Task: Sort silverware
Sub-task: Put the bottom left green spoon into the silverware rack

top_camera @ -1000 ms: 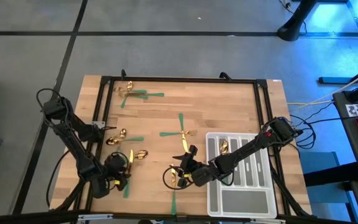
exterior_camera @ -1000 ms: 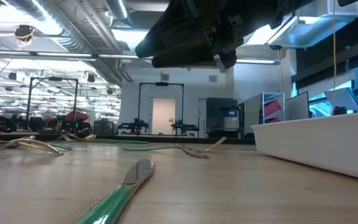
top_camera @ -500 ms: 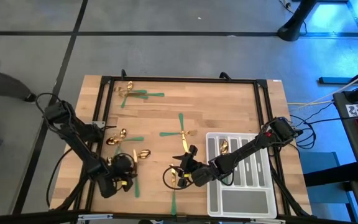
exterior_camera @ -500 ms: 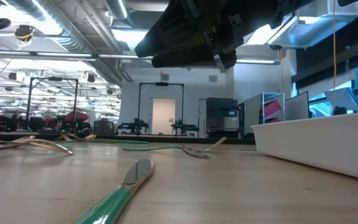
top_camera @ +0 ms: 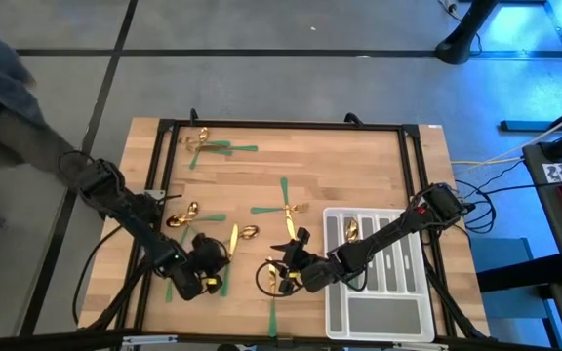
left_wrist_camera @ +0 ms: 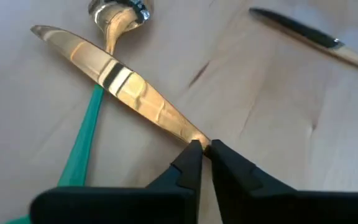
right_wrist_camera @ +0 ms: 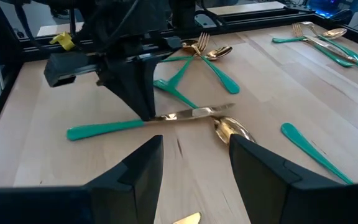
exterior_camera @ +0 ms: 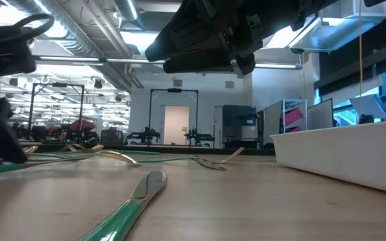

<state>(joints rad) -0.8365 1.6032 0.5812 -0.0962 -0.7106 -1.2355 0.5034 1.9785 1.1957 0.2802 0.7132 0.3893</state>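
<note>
left gripper (left_wrist_camera: 202,148) is pinching narrow on the knife (left_wrist_camera: 120,84) at the neck where gold blade meets green handle; blade is running straight out ahead of the fingertips, handle trailing back behind them, knife lying about level just over the wood; a spoon (left_wrist_camera: 112,17) is lying under the middle of the blade; tray (top_camera: 379,314) is sitting well off toward the right arm's side, so carry looks to be sideways across; right gripper (right_wrist_camera: 194,163) is waiting wide, nearer the tray, holding nothing
</note>
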